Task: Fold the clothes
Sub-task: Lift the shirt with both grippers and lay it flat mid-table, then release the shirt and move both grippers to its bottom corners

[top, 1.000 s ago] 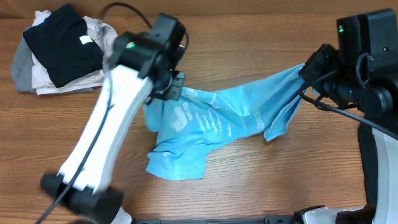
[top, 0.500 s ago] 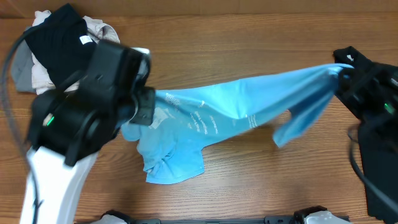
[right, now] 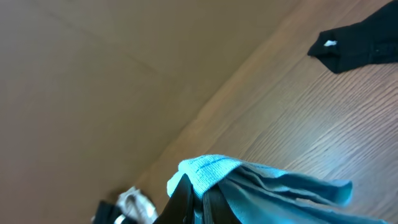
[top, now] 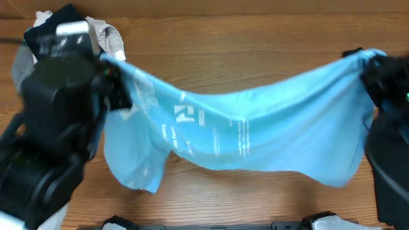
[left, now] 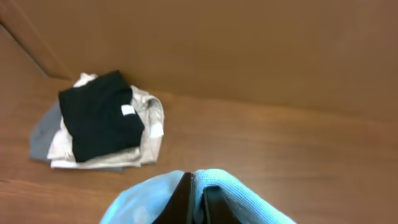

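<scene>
The light blue T-shirt [top: 243,137] hangs stretched across the wooden surface [top: 255,45] from 9 o'clock to 3 o'clock, sagging in the middle, with its white lettering facing up. The left claw [left: 196,202] is clenched on the shirt's 9 o'clock end, and its wrist view shows a blue fold pinched tight between the dark fingers. The right claw [right: 196,199] is clenched on the 3 o'clock end, with a ribbed edge of the cloth bunched over its tips. Whether the lowest hanging part touches the wood I cannot tell. At 10 o'clock, partly hidden by the left arm, a folded black shirt [left: 99,115] with a white tag lies on top of pale garments [left: 149,121], well apart from the blue one
</scene>
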Controlling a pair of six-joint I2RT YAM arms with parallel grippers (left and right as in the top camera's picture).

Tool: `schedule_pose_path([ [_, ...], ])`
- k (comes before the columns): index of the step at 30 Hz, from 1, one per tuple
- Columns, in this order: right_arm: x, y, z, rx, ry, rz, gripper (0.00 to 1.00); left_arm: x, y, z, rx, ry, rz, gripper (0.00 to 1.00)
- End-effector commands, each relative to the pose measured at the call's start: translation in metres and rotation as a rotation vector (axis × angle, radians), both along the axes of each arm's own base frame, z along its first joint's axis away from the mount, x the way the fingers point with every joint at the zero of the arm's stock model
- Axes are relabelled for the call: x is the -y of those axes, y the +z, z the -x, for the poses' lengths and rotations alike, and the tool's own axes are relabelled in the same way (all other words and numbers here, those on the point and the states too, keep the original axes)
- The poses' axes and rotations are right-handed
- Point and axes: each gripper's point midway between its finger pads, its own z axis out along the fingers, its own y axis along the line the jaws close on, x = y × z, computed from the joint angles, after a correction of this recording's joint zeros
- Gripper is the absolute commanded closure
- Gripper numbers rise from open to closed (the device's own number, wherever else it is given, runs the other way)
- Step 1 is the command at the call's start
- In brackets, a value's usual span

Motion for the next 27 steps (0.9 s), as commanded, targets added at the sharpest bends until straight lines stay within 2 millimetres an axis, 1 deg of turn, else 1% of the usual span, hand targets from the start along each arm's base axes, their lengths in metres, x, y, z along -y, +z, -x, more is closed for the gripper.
schedule_pose_path([
  [1,0.005,-0.026,-0.046,-0.086,-0.07,0.036,0.96,0.007,-0.038,-0.055,-0.095,0.075,-0.085,0.96],
  [3,0.003,-0.045,-0.07,-0.143,-0.08,0.05,0.96,0.013,-0.064,-0.085,-0.149,0.094,-0.115,0.95],
  [4,0.003,-0.055,-0.081,-0.17,-0.086,0.056,0.96,0.015,-0.078,-0.101,-0.174,0.105,-0.128,0.91],
  [5,0.002,-0.066,-0.093,-0.197,-0.09,0.062,0.96,0.017,-0.093,-0.117,-0.201,0.113,-0.139,0.81],
  [6,0.002,-0.076,-0.105,-0.219,-0.095,0.067,0.92,0.019,-0.109,-0.131,-0.228,0.114,-0.152,0.67],
  [7,0.002,-0.088,-0.119,-0.244,-0.102,0.072,0.82,0.021,-0.13,-0.148,-0.267,0.107,-0.174,0.47],
  [8,0.003,-0.097,-0.13,-0.262,-0.106,0.079,0.62,0.023,-0.149,-0.16,-0.301,0.093,-0.192,0.1],
  [9,0.004,-0.107,-0.141,-0.283,-0.101,0.092,0.45,0.026,-0.168,-0.17,-0.342,0.074,-0.211,0.0],
  [10,0.005,-0.116,-0.149,-0.304,-0.094,0.103,0.28,0.026,-0.188,-0.177,-0.39,0.056,-0.233,0.0],
  [11,0.006,-0.126,-0.154,-0.331,-0.08,0.107,0.11,0.023,-0.209,-0.178,-0.452,0.053,-0.253,0.0],
  [12,0.006,-0.135,-0.155,-0.361,-0.07,0.091,0.02,0.018,-0.225,-0.175,-0.509,0.067,-0.261,0.0],
  [14,0.008,-0.141,-0.155,-0.391,-0.049,0.075,0.02,0.01,-0.241,-0.169,-0.572,0.111,-0.247,0.0],
  [16,0.011,-0.142,-0.153,-0.399,-0.03,0.062,0.0,0.001,-0.244,-0.164,-0.591,0.166,-0.211,0.0],
  [19,0.014,-0.139,-0.145,-0.41,0.0,0.033,0.0,-0.003,-0.229,-0.157,-0.577,0.165,-0.16,0.0],
  [21,0.016,-0.139,-0.136,-0.427,0.022,0.018,0.0,-0.002,-0.216,-0.147,-0.569,0.148,-0.136,0.0],
  [23,0.019,-0.137,-0.125,-0.45,0.022,0.008,0.0,-0.002,-0.2,-0.127,-0.575,0.128,-0.114,0.0],
  [25,0.02,-0.135,-0.115,-0.461,0.021,0.008,0.0,-0.002,-0.187,-0.109,-0.583,0.113,-0.092,0.0],
  [27,0.02,-0.13,-0.104,-0.464,0.021,0.007,0.0,-0.005,-0.173,-0.09,-0.581,0.13,-0.061,0.0],
])
